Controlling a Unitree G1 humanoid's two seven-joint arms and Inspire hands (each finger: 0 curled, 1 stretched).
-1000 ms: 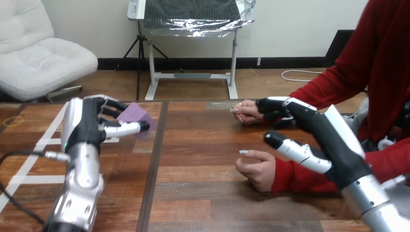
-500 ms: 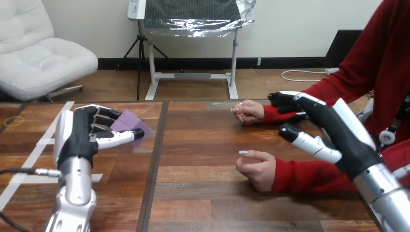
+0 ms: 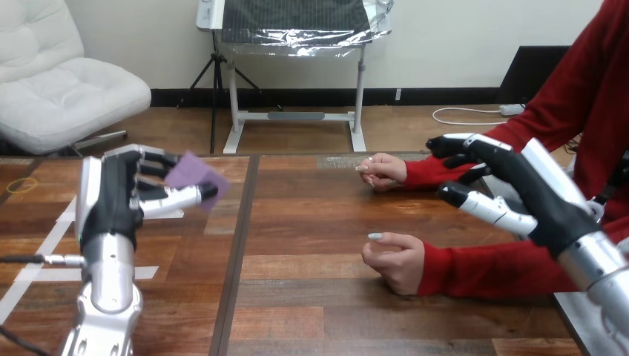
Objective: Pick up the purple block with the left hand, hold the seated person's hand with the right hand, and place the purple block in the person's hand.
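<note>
The purple block (image 3: 195,175) is a lilac piece held well above the left part of the table. My left hand (image 3: 117,199) is shut on it, with the thumb across its near face and the fingers (image 3: 152,160) behind its top edge. At the right my right hand (image 3: 519,187) hovers open over the person's red sleeve, touching nothing. The person's far hand (image 3: 383,168) rests on the table left of my right hand, apart from it. The person's near hand (image 3: 394,257) lies curled in a loose fist at the table's middle.
The wooden table (image 3: 311,297) has white tape lines (image 3: 44,248) at its left and a dark seam (image 3: 236,252) running front to back. The person's red-sleeved forearms (image 3: 489,268) cross the right side of the table.
My left hand has risen a little with the purple block and drawn slightly left. My right hand has moved right, away from the person's far hand.
</note>
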